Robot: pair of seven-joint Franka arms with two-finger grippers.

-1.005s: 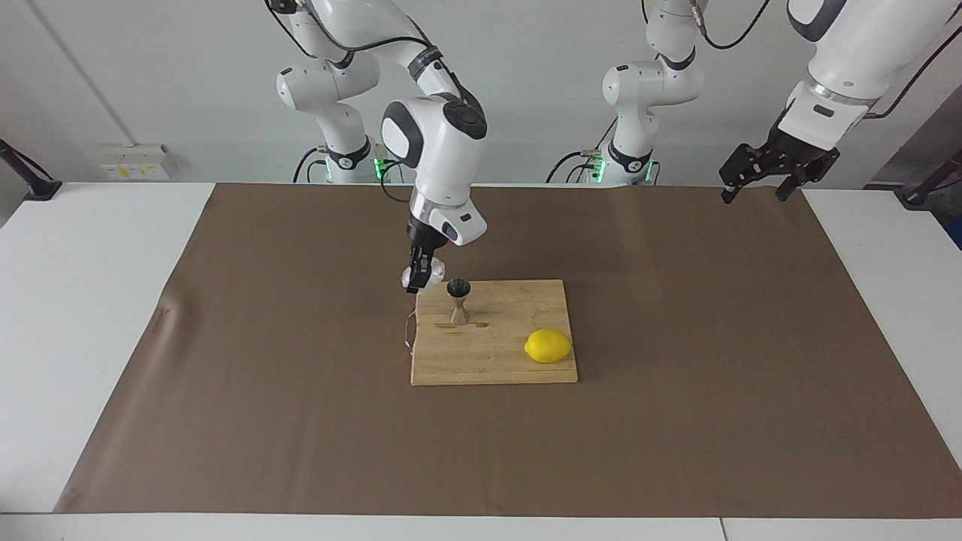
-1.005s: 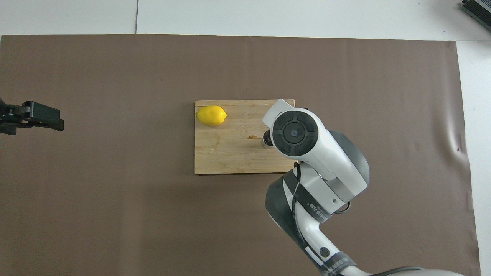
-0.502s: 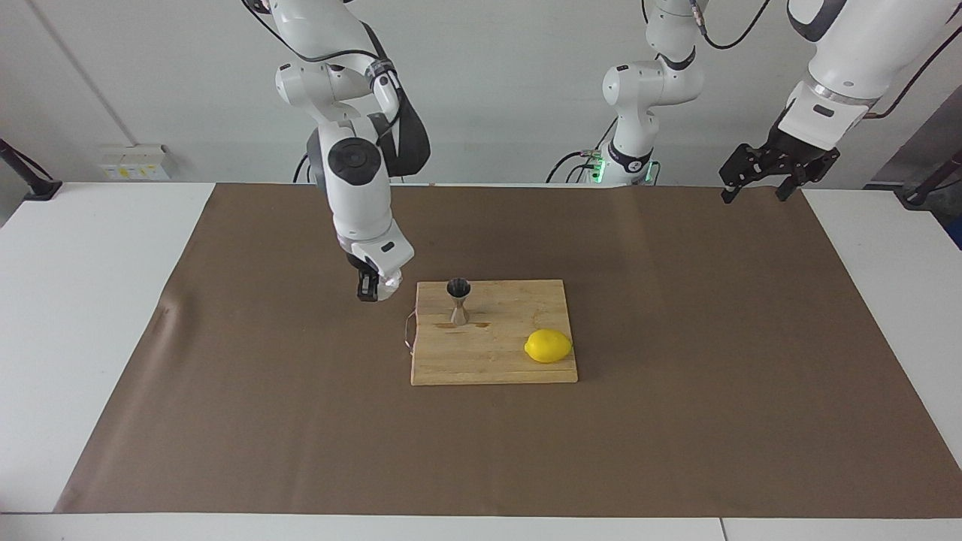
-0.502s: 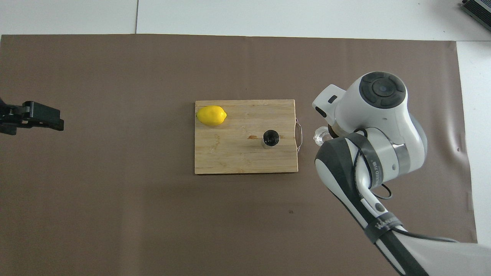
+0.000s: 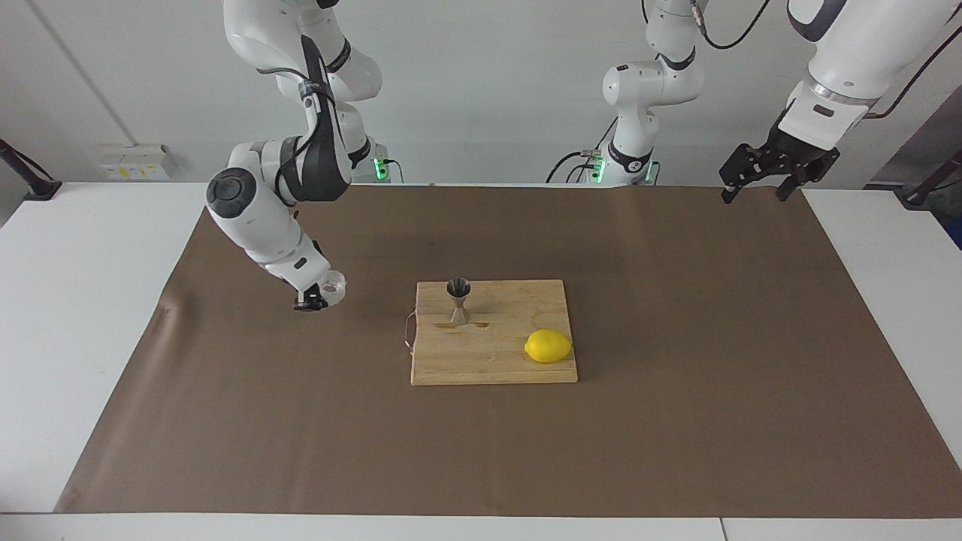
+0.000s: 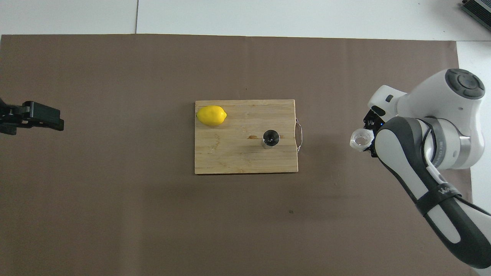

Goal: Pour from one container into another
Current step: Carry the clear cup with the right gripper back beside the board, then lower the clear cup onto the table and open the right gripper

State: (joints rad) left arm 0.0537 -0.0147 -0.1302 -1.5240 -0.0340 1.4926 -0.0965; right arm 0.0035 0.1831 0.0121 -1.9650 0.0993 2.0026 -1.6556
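The small clear crinkled cup [image 5: 334, 285] [image 6: 360, 138] hangs mouth up, low over the brown mat toward the right arm's end of the table, well away from the board. My right gripper [image 5: 319, 294] [image 6: 369, 137] is shut on it from the side. The cup does not touch the mat. The steel jigger [image 5: 458, 300] [image 6: 271, 138] stands upright on the wooden cutting board [image 5: 496, 364] [image 6: 230, 159], near the board's handle edge. My left gripper [image 5: 754, 195] [image 6: 38, 116] waits open and empty, high over the left arm's end of the mat.
A yellow lemon [image 5: 548, 346] [image 6: 211, 115] lies on the board's corner farthest from the robots, toward the left arm's end. A thin wire handle [image 6: 299, 135] sticks out of the board toward the cup. The brown mat [image 5: 676, 421] covers most of the white table.
My right gripper has carried the cup away from beside the jigger, toward the right arm's end of the table and lower. The left arm has not moved.
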